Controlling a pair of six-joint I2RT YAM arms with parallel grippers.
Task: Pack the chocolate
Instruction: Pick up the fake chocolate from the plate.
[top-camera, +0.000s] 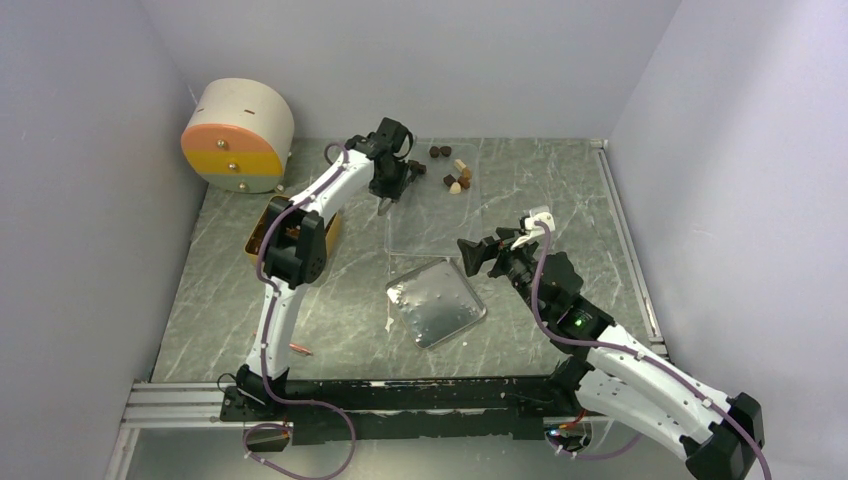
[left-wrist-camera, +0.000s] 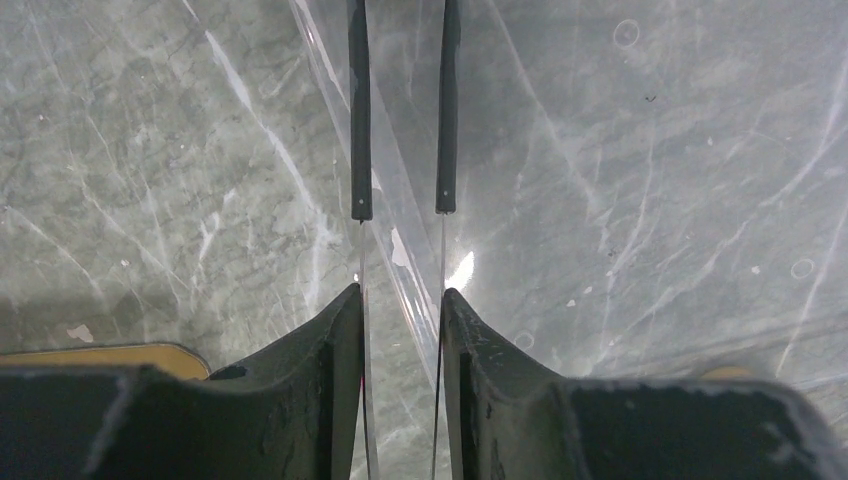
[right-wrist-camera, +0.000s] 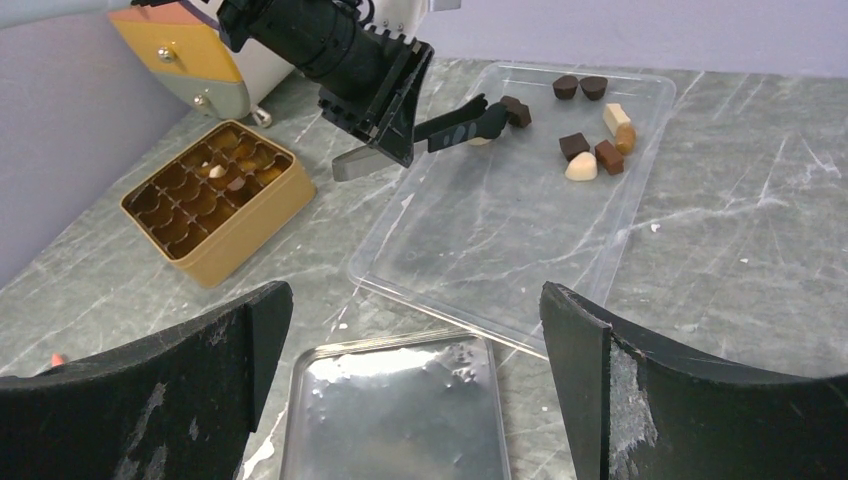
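Note:
Several chocolate pieces (top-camera: 455, 172), dark, mid brown and cream, lie at the far end of a clear plastic tray (top-camera: 440, 235); the right wrist view shows them too (right-wrist-camera: 592, 152). One dark piece (right-wrist-camera: 515, 110) lies just beside my left gripper (top-camera: 385, 203). That gripper hangs over the tray's left edge, jaws close together on thin black-tipped tweezers (left-wrist-camera: 360, 150). The tweezers' tips run out of the left wrist view. My right gripper (top-camera: 470, 255) stands open above the table with nothing in it. The golden compartment box (right-wrist-camera: 215, 205) holds a few pieces.
A shiny metal tray (top-camera: 437, 300) lies in front of the clear tray, right under my right gripper (right-wrist-camera: 412, 295). A round drawer cabinet (top-camera: 238, 135) stands at the back left. A red pen (top-camera: 299, 349) lies by the left arm's base. Walls close in on three sides.

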